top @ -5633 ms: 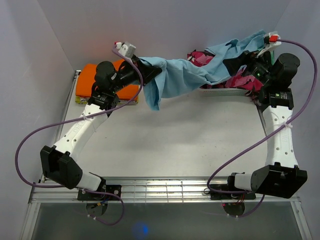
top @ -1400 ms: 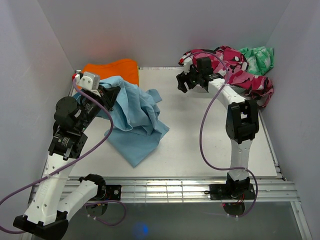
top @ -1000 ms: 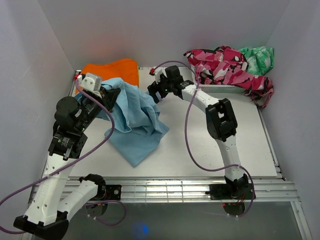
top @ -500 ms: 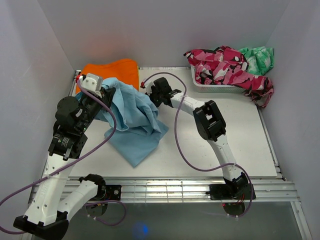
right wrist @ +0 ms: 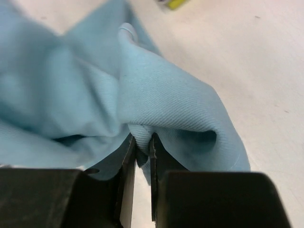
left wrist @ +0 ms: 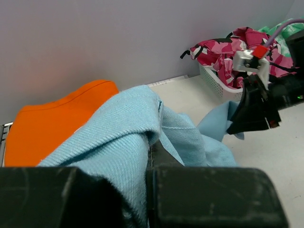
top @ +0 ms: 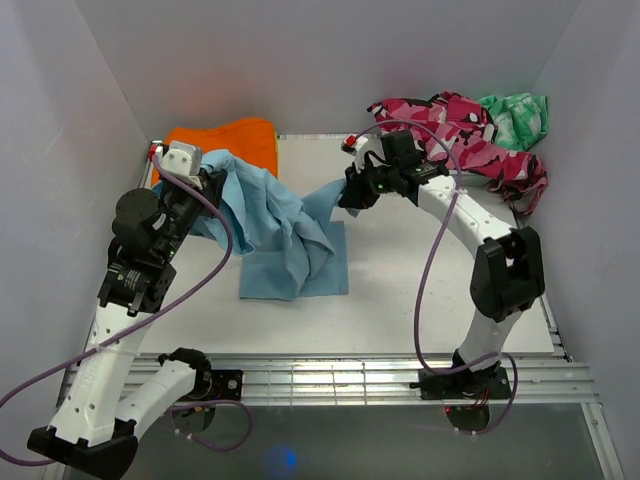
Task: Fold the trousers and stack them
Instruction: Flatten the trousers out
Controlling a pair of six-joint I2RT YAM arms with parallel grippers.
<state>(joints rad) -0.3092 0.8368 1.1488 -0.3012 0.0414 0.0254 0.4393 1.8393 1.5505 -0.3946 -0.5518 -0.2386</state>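
Note:
The light blue trousers (top: 285,235) hang between my two grippers, with their lower part lying on the table (top: 430,300). My left gripper (top: 212,180) is shut on one raised end at the back left; in its wrist view the blue cloth (left wrist: 118,142) drapes over the fingers (left wrist: 209,199). My right gripper (top: 347,193) is shut on a fold of the trousers near the table's middle. The right wrist view shows that fold (right wrist: 142,137) pinched between the two jaws. The orange folded garment (top: 225,135) lies behind the left gripper.
A white basket (top: 440,178) at the back right holds a pink camouflage garment (top: 460,130) and a green patterned one (top: 515,110). The enclosure walls close in on both sides. A metal rail (top: 330,375) runs along the table's near edge.
My right gripper closed on the trousers' edge and pulled it up and to the right, spreading the cloth. The left gripper stayed shut and moved to the left.

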